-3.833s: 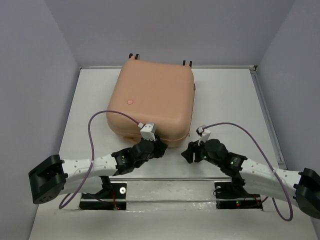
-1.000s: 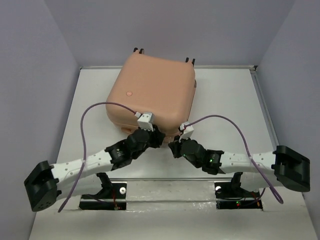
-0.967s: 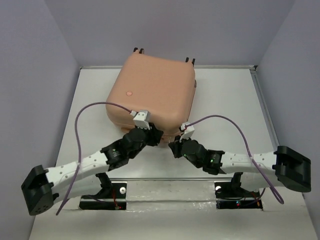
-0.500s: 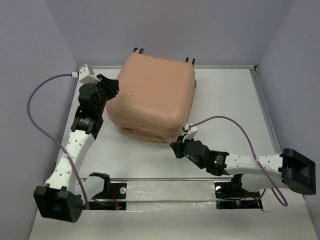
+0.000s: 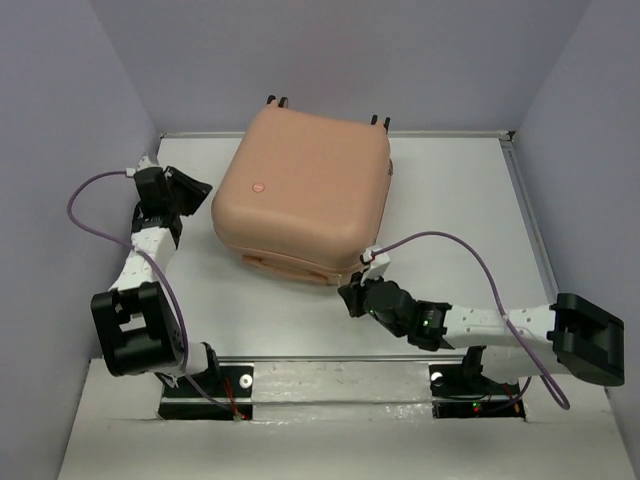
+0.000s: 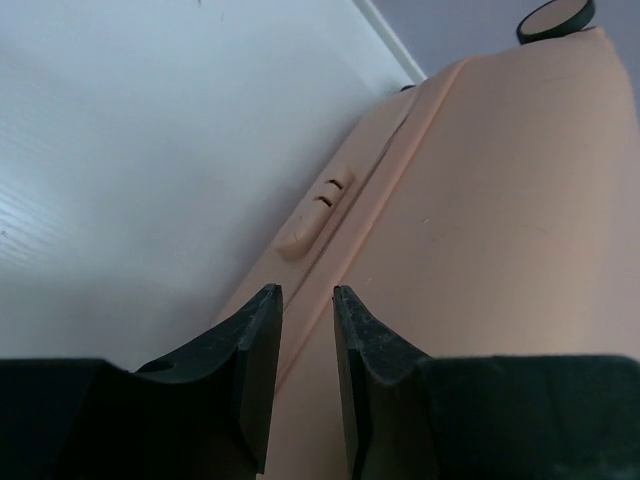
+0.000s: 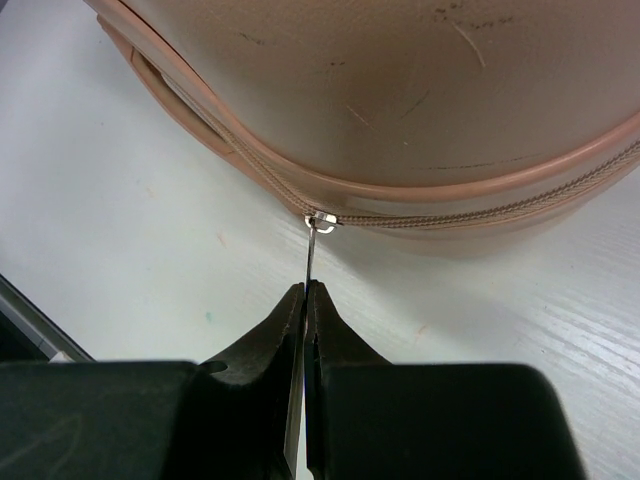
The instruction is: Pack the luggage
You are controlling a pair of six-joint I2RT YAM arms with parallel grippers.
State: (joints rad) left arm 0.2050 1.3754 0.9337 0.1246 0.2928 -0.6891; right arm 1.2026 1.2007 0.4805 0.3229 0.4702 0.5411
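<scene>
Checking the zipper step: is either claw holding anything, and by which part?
The right claw pinches the zipper pull of the suitcase by its free end; the left claw holds nothing.

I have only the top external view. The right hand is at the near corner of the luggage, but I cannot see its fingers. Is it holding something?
Observer: Yes. In the right wrist view, the right hand is shut on the thin metal zipper pull of the luggage.
Operator: Is the zipper closed at that place?
Observer: To the right of the slider the teeth are joined. To its left I cannot tell.
Operator: And the left hand, does it hold anything?
Observer: No. The left wrist view shows the left hand slightly open and empty, aimed along the luggage's side seam toward a small raised tab. I cannot tell whether it touches the shell.
</scene>
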